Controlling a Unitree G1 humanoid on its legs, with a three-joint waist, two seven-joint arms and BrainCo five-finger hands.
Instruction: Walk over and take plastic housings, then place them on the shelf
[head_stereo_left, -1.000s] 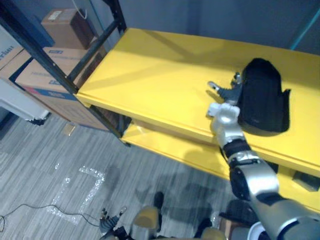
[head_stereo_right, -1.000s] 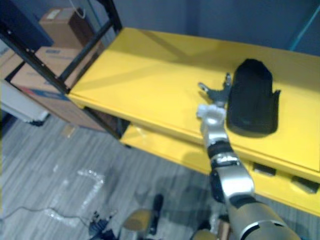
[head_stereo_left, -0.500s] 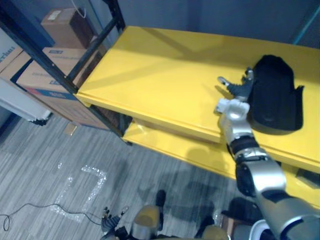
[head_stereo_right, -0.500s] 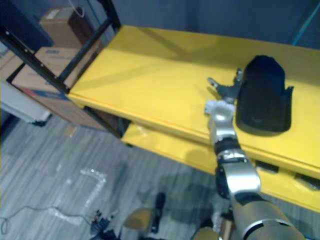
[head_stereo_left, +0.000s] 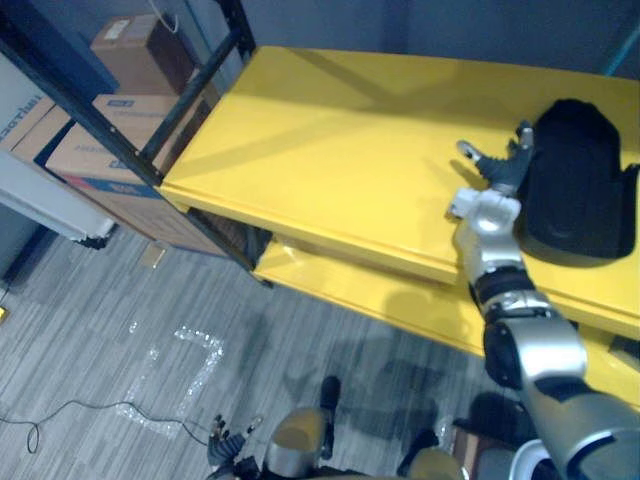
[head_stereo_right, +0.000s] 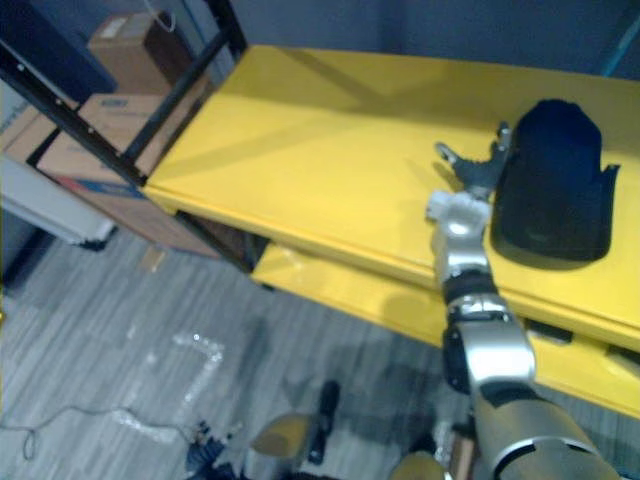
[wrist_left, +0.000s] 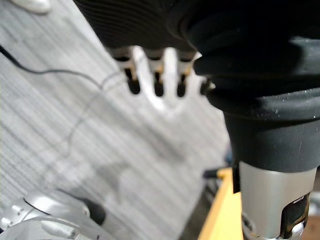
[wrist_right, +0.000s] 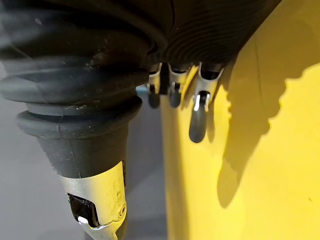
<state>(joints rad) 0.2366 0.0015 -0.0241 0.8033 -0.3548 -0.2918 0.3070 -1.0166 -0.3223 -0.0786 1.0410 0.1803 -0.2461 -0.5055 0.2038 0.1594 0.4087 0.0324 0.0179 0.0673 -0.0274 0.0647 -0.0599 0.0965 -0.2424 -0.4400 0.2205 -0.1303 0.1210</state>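
A black plastic housing (head_stereo_left: 580, 180) lies flat on the yellow top shelf board (head_stereo_left: 330, 150), toward its right end. My right hand (head_stereo_left: 495, 175) is over the shelf at the housing's left side, open with spread fingers, and its fingertips look to touch the housing's edge. In the right wrist view the straight fingers (wrist_right: 197, 120) hang just above the yellow board (wrist_right: 260, 165). My left hand hangs low over the grey floor (wrist_left: 75, 125), its fingers (wrist_left: 157, 82) relaxed and holding nothing.
A second yellow board (head_stereo_left: 400, 310) sits below the top one. A black rack upright (head_stereo_left: 110, 130) slants across the left. Behind it stand cardboard boxes (head_stereo_left: 110, 150), with a smaller brown box (head_stereo_left: 135, 45) on top. Grey plank floor lies in front of the shelf.
My right hand and the black housing beside it have slid to the right along the top shelf. The view has shifted slightly too.
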